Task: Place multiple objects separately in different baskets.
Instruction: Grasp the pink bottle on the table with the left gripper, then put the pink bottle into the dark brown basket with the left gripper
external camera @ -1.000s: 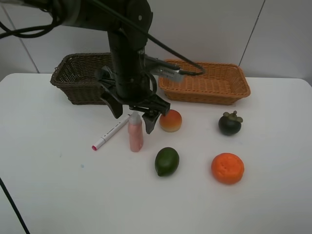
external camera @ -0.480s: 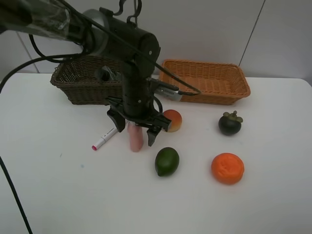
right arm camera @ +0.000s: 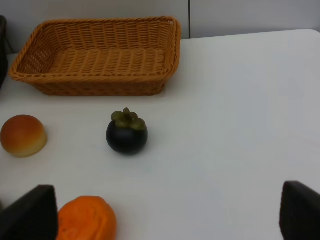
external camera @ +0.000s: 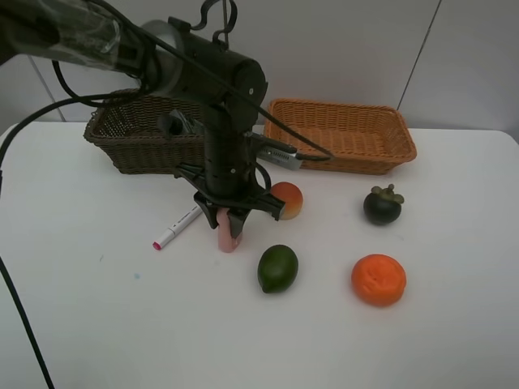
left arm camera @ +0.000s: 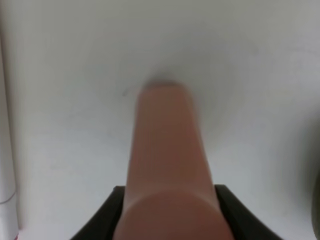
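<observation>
One slim pink bottle [external camera: 228,240] in the left tool [external camera: 230,227]

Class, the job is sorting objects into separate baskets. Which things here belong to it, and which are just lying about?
Job: pink bottle, marker, red-yellow fruit, green fruit, mangosteen, orange, dark brown basket, tan basket.
Lying about: only the white table and wall behind.

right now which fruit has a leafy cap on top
The dark mangosteen; the red-yellow fruit, green fruit and orange show no leaves.
</observation>
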Robot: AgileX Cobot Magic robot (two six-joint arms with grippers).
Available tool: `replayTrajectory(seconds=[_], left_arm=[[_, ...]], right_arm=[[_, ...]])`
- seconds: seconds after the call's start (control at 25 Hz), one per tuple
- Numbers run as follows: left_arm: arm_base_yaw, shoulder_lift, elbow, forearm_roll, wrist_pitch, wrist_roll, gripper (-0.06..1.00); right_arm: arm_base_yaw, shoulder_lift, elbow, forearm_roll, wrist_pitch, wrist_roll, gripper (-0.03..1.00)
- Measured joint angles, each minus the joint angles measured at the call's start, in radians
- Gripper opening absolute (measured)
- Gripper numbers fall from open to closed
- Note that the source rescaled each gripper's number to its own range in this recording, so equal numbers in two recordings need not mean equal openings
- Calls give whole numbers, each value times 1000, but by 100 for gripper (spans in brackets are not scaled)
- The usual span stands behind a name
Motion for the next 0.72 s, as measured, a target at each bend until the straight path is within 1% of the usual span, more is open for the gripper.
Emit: replayTrajectory(seconds=[0.16,0.24,0.32,0.44,0.52,0.6,0.72], left_arm=[[-1,-8,-9,0,5,0,26],[-1,-30,-42,1,22,5,26],[-1,-65,-103,3,33,16,26],[19,-107,-244,12,72,24,26],[53,-117,-334,32,107,24,26],[110,-118,-405,62,126,25,26],[208,-118,-442,73,136,26,26]], right_arm=[[0,0,0,0,0,0,94],[0,0,0,0,0,0,94],[0,0,0,0,0,0,94],[0,0,0,0,0,0,94],[0,0,0,0,0,0,94],[0,0,0,0,0,0,94],[0,0,0,0,0,0,94]])
